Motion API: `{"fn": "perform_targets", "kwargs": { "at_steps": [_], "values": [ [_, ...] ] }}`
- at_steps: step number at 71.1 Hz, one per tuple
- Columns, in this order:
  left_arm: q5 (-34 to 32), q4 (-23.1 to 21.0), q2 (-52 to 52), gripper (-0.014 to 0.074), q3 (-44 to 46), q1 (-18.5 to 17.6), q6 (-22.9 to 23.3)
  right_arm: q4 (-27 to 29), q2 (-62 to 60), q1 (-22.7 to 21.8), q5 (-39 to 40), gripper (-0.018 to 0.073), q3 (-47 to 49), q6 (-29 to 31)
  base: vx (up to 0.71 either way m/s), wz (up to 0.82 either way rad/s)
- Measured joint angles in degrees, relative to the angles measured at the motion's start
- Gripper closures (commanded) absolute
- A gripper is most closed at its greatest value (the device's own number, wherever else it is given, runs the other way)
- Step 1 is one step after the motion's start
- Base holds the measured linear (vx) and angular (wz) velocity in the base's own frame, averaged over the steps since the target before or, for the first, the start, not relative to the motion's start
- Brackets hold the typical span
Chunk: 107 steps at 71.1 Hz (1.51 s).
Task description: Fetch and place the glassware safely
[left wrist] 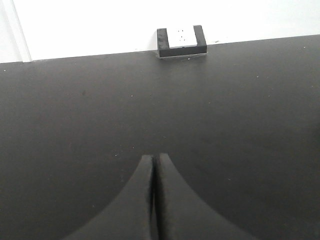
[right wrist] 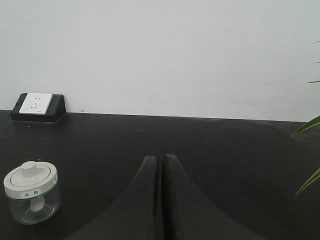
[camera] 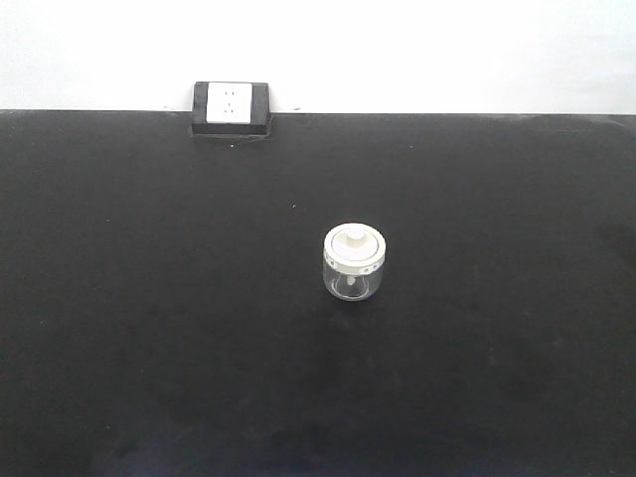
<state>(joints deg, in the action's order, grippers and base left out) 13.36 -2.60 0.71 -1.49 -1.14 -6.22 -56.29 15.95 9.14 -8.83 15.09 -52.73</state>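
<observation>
Lidded glass jar [camera: 354, 262] standing upright and alone on the black tabletop [camera: 149, 328], a little right of centre in the front view, well apart from the socket block [camera: 232, 107] at the far edge against the white wall [camera: 447, 50]. The cream-white lid [camera: 354, 246] is seated, its central knob [camera: 353, 235] pointing up; the clear body below shows a small white stem inside.

Right gripper [right wrist: 161, 159]: jaws pressed together, holding nothing. The jar [right wrist: 32, 198] lies to its left and near, in the lower left corner of the right wrist view. A few green leaves [right wrist: 307, 125] cut in at the right edge.

Left gripper [left wrist: 155, 159]: jaws likewise closed and empty; the jar does not appear in the left wrist view, only bare tabletop and the socket block [left wrist: 182, 41].

Judged step: the approach, with no contact yet. The right arm seems the better placed. To do it well, the jaws should part wider than the jar body before closing in, then be centred on the glass wall below the lid rim. Gripping the knob or lid risks lifting the lid alone, if it sits loose. Glass is smooth and hard, so a gentle, square closure is advised, and the jar kept upright.
</observation>
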Motion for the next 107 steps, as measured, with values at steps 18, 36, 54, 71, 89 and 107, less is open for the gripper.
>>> {"fn": "perform_targets", "kwargs": {
  "at_steps": [18, 36, 54, 71, 89, 107],
  "values": [
    [0.0, 0.1, 0.0, 0.0603, 0.0, 0.0, 0.0, 0.0, 0.0, 0.0, 0.0, 0.0563, 0.0, 0.0, 0.00, 0.00],
    [0.0, 0.1, 0.0, 0.0603, 0.0, 0.0, 0.0, 0.0, 0.0, 0.0, 0.0, 0.0563, 0.0, 0.3, 0.00, 0.00],
    [0.0, 0.1, 0.0, 0.0603, 0.0, 0.0, 0.0, 0.9, 0.0, 0.0, 0.0, 0.0563, 0.0, 0.4, 0.00, 0.00],
    [0.0, 0.1, 0.0, 0.0603, 0.0, 0.0, 0.0, 15.7, 0.0, 0.0, -3.0, 0.0563, 0.0, 12.6, 0.00, 0.00],
    [0.0, 0.1, 0.0, 0.0603, 0.0, 0.0, 0.0, 37.2, 0.0, -0.4, -4.9, 0.0563, 0.0, 38.2, 0.00, 0.00],
    [0.0, 0.1, 0.0, 0.0603, 0.0, 0.0, 0.0, 45.3, 0.0, -9.6, -4.9, 0.0563, -0.3, 42.9, 0.00, 0.00]
  ]
}}
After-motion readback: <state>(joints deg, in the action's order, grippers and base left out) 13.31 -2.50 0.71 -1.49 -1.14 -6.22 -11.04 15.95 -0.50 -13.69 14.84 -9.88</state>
